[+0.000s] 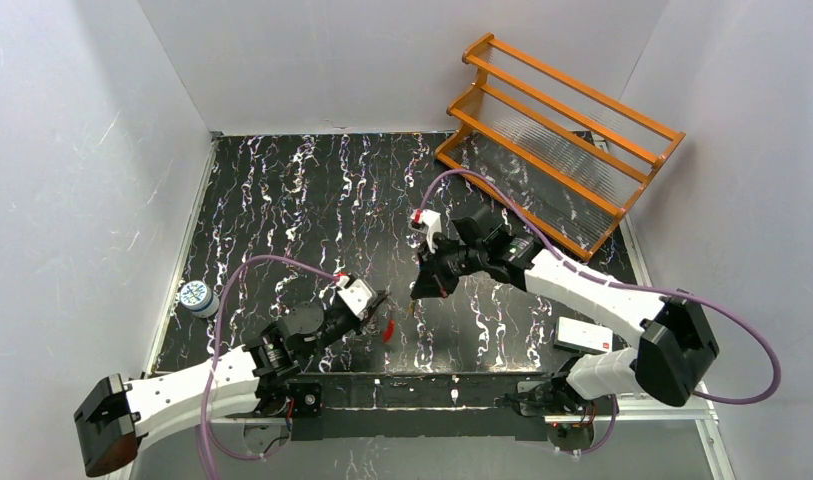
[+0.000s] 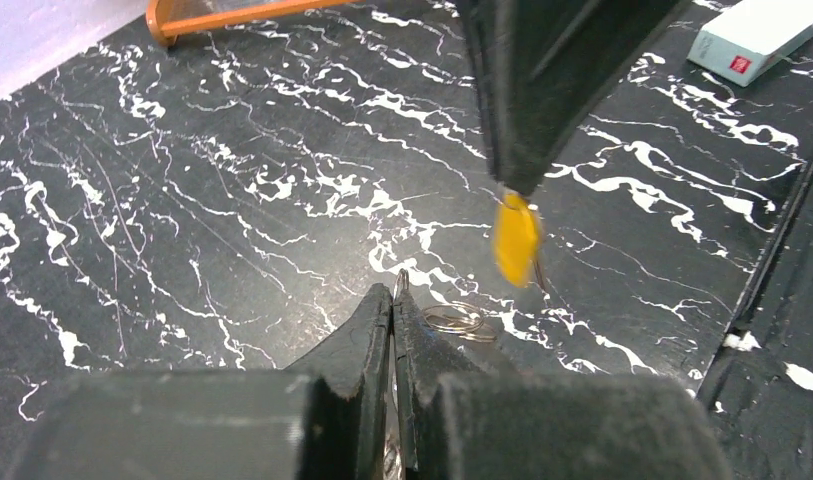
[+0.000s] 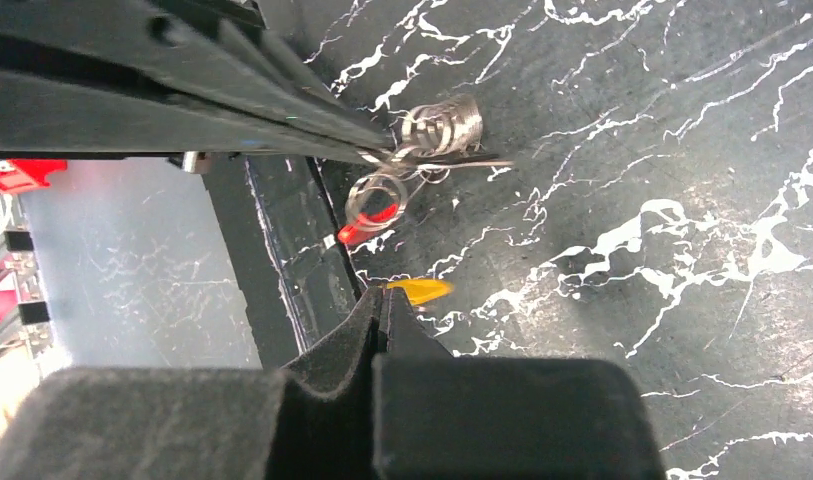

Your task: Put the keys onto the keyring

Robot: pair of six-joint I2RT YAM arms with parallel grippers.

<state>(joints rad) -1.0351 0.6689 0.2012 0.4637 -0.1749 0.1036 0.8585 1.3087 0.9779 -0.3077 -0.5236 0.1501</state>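
Right gripper (image 3: 382, 297) pinches gold key (image 2: 517, 240), its tip pointing down.

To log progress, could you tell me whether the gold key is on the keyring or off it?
Off: the gold key sits pinched in the right fingers, apart from the keyring held by the left fingers.

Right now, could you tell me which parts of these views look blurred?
Left wrist view: the small brass-yellow key is smeared, the white-veined black tabletop sharp. Right wrist view: the thin silver wire keyring is streaked with blur. Top view: evenly lit, but both are too small to make out clearly.
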